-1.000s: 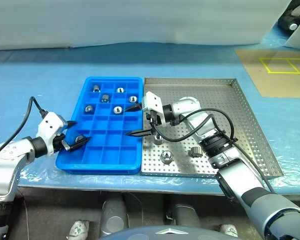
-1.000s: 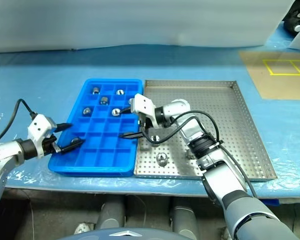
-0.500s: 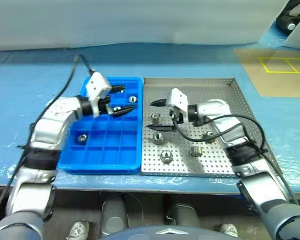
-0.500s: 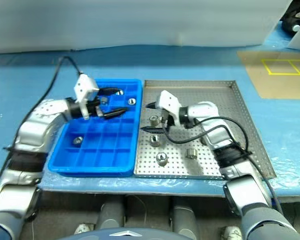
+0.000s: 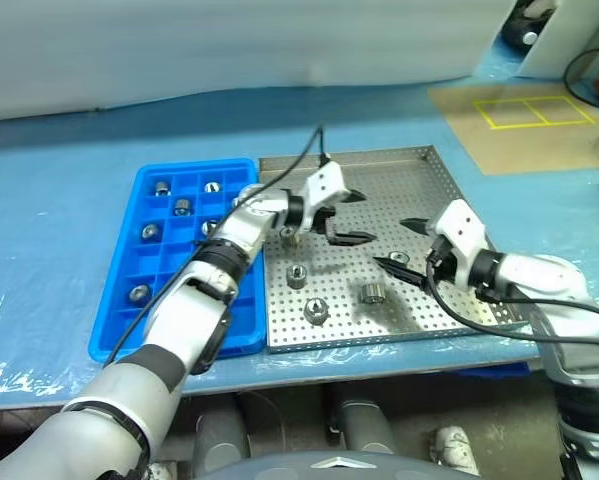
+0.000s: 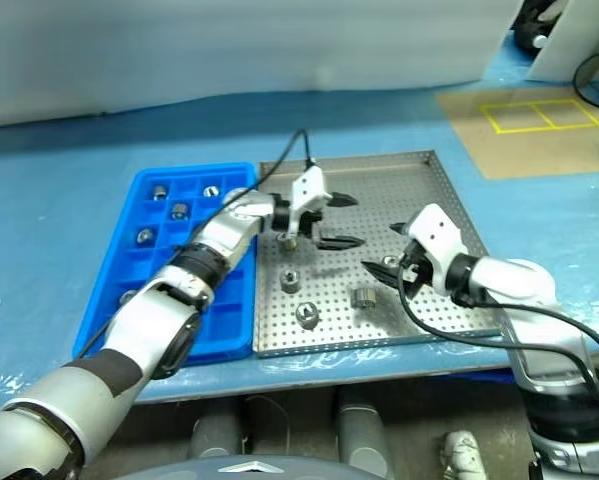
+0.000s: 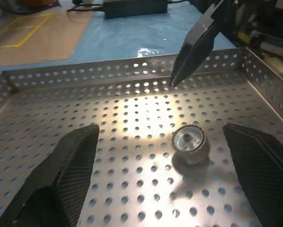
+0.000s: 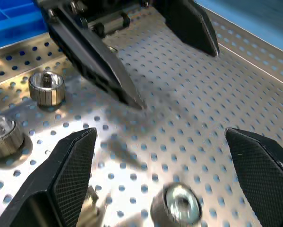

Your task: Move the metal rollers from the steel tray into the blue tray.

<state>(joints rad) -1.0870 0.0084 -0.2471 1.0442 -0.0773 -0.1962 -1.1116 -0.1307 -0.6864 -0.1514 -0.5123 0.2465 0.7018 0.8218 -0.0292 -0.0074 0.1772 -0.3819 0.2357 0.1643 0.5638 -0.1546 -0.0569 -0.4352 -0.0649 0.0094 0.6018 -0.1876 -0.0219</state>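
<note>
Now the steel tray (image 5: 449, 190) lies just beside the blue tray (image 5: 129, 315) — both grippers over the steel one. Left gripper (image 5: 347, 217) and right gripper (image 5: 404, 246) face each other, fingers spread, empty. Rollers (image 5: 372, 292) lie on the steel tray — others (image 5: 151, 231) in blue compartments.
</note>
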